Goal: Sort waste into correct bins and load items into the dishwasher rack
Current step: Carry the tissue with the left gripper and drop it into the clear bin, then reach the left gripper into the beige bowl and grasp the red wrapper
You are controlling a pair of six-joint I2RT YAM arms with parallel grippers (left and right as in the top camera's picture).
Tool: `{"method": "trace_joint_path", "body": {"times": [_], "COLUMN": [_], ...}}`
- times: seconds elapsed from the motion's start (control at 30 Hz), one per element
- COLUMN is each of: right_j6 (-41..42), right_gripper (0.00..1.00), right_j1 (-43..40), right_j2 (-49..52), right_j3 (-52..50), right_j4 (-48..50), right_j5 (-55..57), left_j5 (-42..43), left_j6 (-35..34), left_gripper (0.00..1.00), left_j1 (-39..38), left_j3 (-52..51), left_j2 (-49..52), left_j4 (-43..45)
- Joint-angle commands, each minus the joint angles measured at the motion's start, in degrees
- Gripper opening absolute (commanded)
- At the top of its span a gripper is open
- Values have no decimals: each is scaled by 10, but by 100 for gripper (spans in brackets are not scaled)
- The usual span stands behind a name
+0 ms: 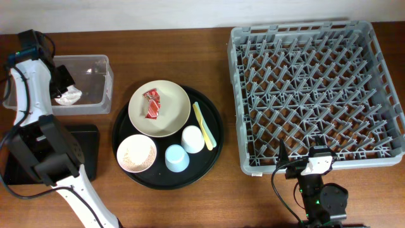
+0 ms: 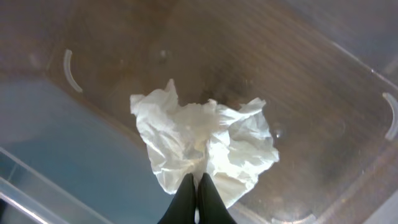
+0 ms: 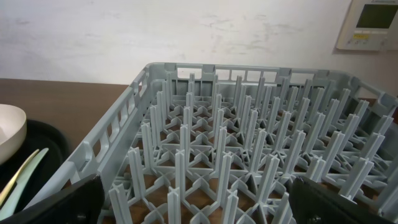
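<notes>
My left gripper [image 1: 63, 87] is shut and empty above the crumpled white tissue [image 2: 205, 137], inside the clear plastic box [image 1: 96, 68]. The red wrapper [image 1: 152, 103] lies in the large cream bowl [image 1: 172, 119]. The small white bowl [image 1: 137, 154] holds white rice. The white cup [image 1: 193, 139] and the light blue cup [image 1: 176, 158] stand upside down beside the yellow utensil [image 1: 204, 124]. The grey dishwasher rack [image 1: 316, 95] fills the right side. My right gripper [image 3: 199, 202] is open and empty at the rack's near edge. The shallow black tray [image 1: 87, 142] lies at the left front.
The bowls, cups and utensil all sit on a large round black tray [image 1: 218, 120] between the bins and the rack. My left arm's base partly covers the shallow black tray. A white wall with a control panel [image 3: 373, 22] stands behind the rack.
</notes>
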Motion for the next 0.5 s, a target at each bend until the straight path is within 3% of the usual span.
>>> {"method": "trace_joint_path", "body": {"times": [0.0,0.03,0.07,0.1,0.27,0.4,0.47], "right_j6": [3,3,3,3,3,3,3], "right_gripper": [98,98,98,98,98,98,98], "right_j1": [3,3,3,3,3,3,3], "right_j2": [-4,-4,-4,-4,-4,-4,-4], "right_j3": [-3,-3,-3,-3,-3,-3,-3], "right_j4": [-3,-3,-3,-3,-3,-3,-3], "right_j5": [0,-1,0,0,0,0,-1], "left_j5": [-9,-8,-9,-8,7,129,151], "left_j6": [-7,-7,-5,-2,-3,26,38], "left_gripper": [59,71,95,99,99,99,99], "left_j1": [19,24,30,32,26,-2,-32], "left_j3": [-2,-1,7,15,115,166,166], "left_j2": [7,7,7,6,-19,-69,-84], "left_j4": [17,23,25,24,-33,-76,-104]}}
